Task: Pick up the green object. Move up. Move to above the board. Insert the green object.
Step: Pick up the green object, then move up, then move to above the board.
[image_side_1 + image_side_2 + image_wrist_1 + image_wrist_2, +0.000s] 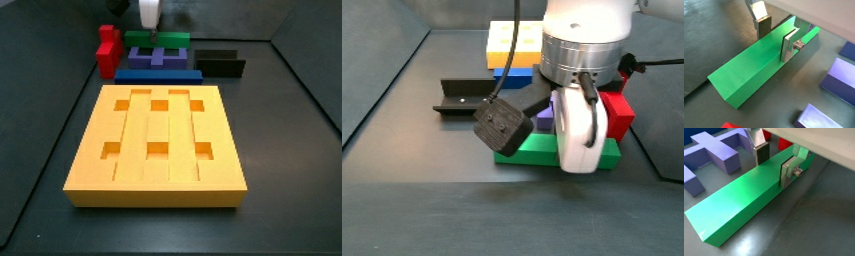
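Note:
The green object [747,70] is a long green bar lying flat on the dark floor, seen in both wrist views [737,208]. My gripper [776,47] straddles it near its middle and is shut on it, one finger [763,27] pressed against each long side. The same hold shows in a wrist view with the gripper [773,174] over the bar. In a side view the gripper [150,12] hangs over the bar [158,38] at the back, well behind the yellow-orange board [158,140]. In a side view the white wrist hides the fingers; the bar [536,150] shows below it.
A blue bar [158,74] lies along the board's far edge, with a purple block [163,55] behind it. A red block [106,50] stands to the left and the dark fixture [221,62] to the right. Purple pieces [717,153] lie close beside the green bar.

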